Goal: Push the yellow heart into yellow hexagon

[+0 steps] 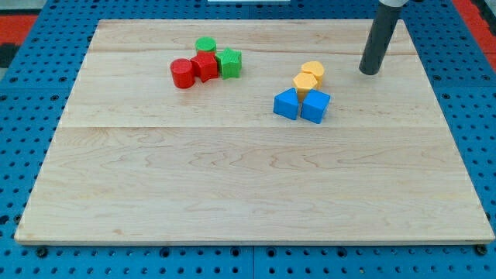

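Note:
Two yellow blocks sit touching each other right of the board's centre, toward the view's top. The upper one [314, 71] looks like the yellow heart; the lower one [304, 84] looks like the yellow hexagon, though the shapes are hard to tell apart. My tip [370, 72] rests on the board to the right of them, about a block's width or more from the upper yellow block, not touching it.
Two blue blocks [286, 104] [315, 106] sit side by side just below the yellow pair, touching it. At upper left is a cluster: a red cylinder [182, 74], a red block [205, 66], a green cylinder [205, 46], a green block [229, 63]. The wooden board [232, 194] lies on a blue pegboard.

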{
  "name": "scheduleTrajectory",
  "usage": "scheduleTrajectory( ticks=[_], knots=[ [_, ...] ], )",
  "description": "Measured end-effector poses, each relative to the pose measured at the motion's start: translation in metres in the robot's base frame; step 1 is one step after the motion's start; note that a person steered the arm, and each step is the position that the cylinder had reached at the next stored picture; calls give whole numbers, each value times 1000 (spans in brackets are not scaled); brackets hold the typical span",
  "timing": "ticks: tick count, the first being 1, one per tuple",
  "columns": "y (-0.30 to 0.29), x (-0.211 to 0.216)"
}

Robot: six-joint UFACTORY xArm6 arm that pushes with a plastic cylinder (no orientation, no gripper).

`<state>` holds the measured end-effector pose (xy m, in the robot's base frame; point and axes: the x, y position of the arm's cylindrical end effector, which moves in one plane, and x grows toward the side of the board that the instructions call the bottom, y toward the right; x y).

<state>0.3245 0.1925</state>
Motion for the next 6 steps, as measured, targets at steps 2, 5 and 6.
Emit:
scheduleTrajectory(
  ticks=[2, 5, 6],
  knots=[
    [-24, -9],
    [-58, -15],
    [-78, 2]
  ],
)
